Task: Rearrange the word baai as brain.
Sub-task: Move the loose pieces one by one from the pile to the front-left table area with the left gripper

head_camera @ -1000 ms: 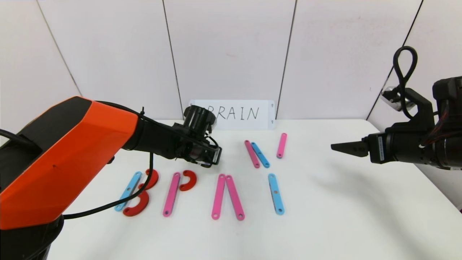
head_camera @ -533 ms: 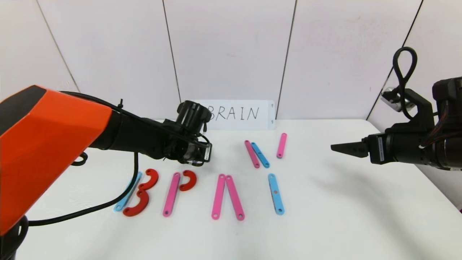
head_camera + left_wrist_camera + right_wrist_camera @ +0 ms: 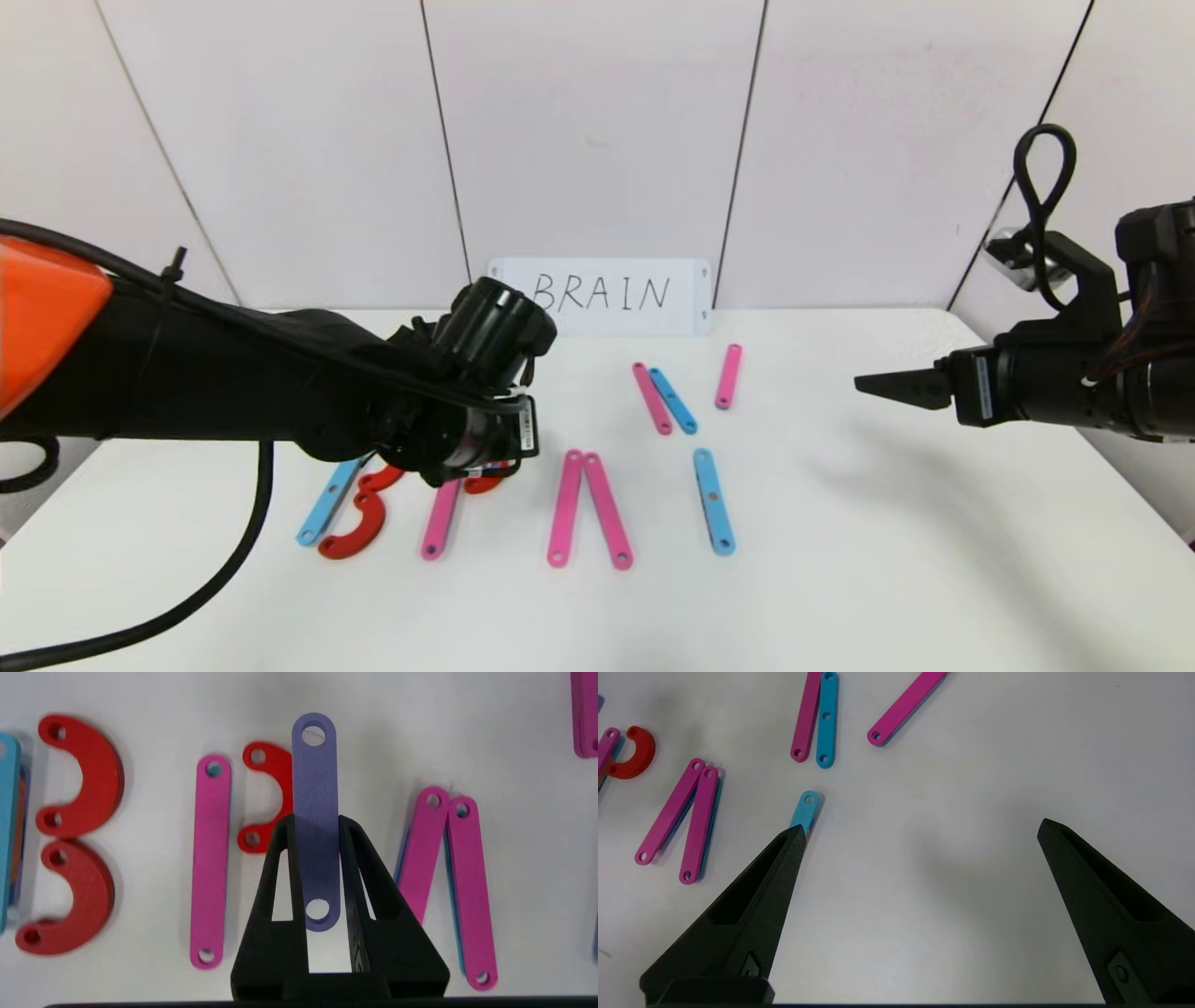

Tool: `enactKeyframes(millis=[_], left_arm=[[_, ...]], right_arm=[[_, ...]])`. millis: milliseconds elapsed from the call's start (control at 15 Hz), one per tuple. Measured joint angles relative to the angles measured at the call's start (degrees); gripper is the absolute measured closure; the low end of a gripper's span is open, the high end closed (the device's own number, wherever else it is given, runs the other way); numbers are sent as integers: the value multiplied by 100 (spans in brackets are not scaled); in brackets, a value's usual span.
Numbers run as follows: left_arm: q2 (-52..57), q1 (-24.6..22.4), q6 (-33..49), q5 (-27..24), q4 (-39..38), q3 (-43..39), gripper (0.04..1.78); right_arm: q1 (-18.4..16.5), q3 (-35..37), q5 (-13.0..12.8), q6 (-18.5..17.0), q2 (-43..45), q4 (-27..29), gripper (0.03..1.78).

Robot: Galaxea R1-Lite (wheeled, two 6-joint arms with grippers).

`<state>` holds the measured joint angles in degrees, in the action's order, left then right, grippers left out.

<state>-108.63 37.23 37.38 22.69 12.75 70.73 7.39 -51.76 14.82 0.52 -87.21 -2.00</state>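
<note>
My left gripper (image 3: 316,821) is shut on a purple bar (image 3: 314,779) and holds it above the table, over the red arc (image 3: 268,798) beside a pink bar (image 3: 210,858). In the head view the left gripper (image 3: 481,455) covers the tops of that pink bar (image 3: 437,523) and the arc (image 3: 485,483). To their left a blue bar (image 3: 327,502) lies with two red arcs (image 3: 359,534). To the right lie two pink bars (image 3: 565,509) joined at the top, then a blue bar (image 3: 714,504). My right gripper (image 3: 922,828) is open and empty, hovering at the right (image 3: 873,383).
A pink bar (image 3: 651,399), a blue bar (image 3: 674,401) and another pink bar (image 3: 729,376) lie farther back. A white card reading BRAIN (image 3: 602,294) stands against the wall. The left arm's cable hangs over the table's left side.
My left gripper has come nearer and higher, from behind the letter row to over the pink bar and red arc. The right arm has not moved.
</note>
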Motion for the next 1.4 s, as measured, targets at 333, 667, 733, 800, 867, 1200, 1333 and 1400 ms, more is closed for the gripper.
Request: enactKeyframes(millis=[333, 667, 733, 800, 867, 1200, 1333, 1400], left_arm=[[191, 277, 1386, 11, 518, -268, 155], [205, 430, 1727, 278, 445, -728, 155], [199, 439, 1738, 276, 444, -775, 155], [183, 446, 1740, 272, 444, -806, 155], [171, 452, 1749, 272, 444, -825, 155], [-11, 524, 1946, 258, 436, -858, 155], [-107, 530, 1959, 245, 354, -856, 155], [-134, 530, 1959, 250, 350, -861, 155]], right_arm=[[-9, -13, 0, 0, -35, 0, 7], [-4, -17, 0, 0, -68, 0, 7], [-4, -17, 2, 5, -72, 0, 7], [0, -17, 2, 5, -74, 2, 7], [0, -17, 0, 5, -79, 2, 7], [5, -17, 2, 2, -82, 0, 7], [5, -17, 0, 2, -82, 0, 7], [5, -17, 0, 0, -82, 0, 7]])
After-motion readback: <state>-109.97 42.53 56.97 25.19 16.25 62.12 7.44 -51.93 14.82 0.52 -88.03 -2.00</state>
